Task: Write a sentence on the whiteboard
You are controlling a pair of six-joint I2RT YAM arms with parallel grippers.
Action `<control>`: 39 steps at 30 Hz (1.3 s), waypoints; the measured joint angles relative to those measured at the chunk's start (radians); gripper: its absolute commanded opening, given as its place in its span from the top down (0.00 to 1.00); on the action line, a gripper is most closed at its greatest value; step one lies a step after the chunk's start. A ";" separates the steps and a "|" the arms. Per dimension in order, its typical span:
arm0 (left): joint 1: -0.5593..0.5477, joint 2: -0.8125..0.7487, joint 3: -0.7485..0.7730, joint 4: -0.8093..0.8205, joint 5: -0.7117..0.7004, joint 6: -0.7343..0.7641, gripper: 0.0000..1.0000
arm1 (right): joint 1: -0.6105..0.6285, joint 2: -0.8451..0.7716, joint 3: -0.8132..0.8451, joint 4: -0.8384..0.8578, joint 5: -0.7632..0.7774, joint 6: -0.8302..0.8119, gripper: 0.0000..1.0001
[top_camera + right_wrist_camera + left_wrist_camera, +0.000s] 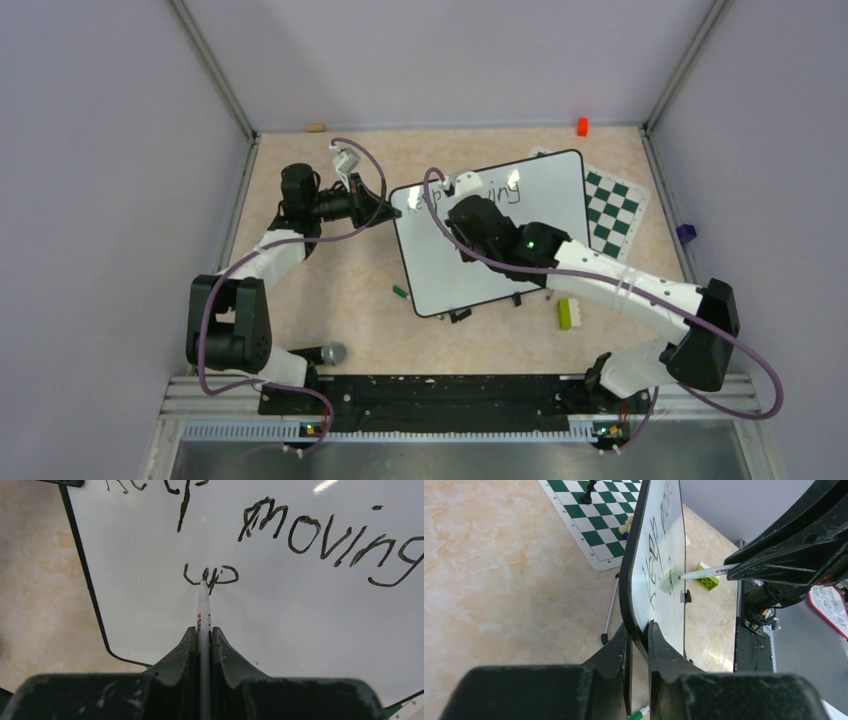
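the table (pixel 340 300) carries the whiteboard (pixel 450 270) in its middle, leaning toward the far right corner, where the board's right side overlaps the chess mat (pixel 615 210). the board stands tilted on its feet rather than lying flat. the left gripper (pixel 639 630) reaches in from the left edge and is clamped on the board's black rim, one finger on the face and one behind, bracing it. the right gripper (pixel 202 632) comes across the board from the near right and is pinched tight on a thin white marker (pixel 202 610), whose tip touches the board face. the sentence (pixel 305 527) so far reads "keep moving" on the top line, with only "up" below it, right at the marker tip. the step in hand looks like the second line, its word only begun. the next move probably calls for drawing the tip rightward in small strokes with light, even contact, while the left grip holds the rim firm so the board does not rock or slide.
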 measured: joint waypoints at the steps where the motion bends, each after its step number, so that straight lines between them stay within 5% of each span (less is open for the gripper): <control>1: 0.000 0.000 0.000 0.000 0.000 0.000 0.87 | 0.000 -0.014 -0.003 0.005 -0.003 0.000 1.00; 11: 0.000 0.000 0.002 -0.003 0.002 0.000 0.87 | -0.022 -0.238 -0.061 0.022 0.014 -0.011 1.00; 39: -0.001 0.000 0.003 -0.007 0.003 0.003 0.87 | -0.039 -0.103 -0.093 0.008 0.052 -0.026 1.00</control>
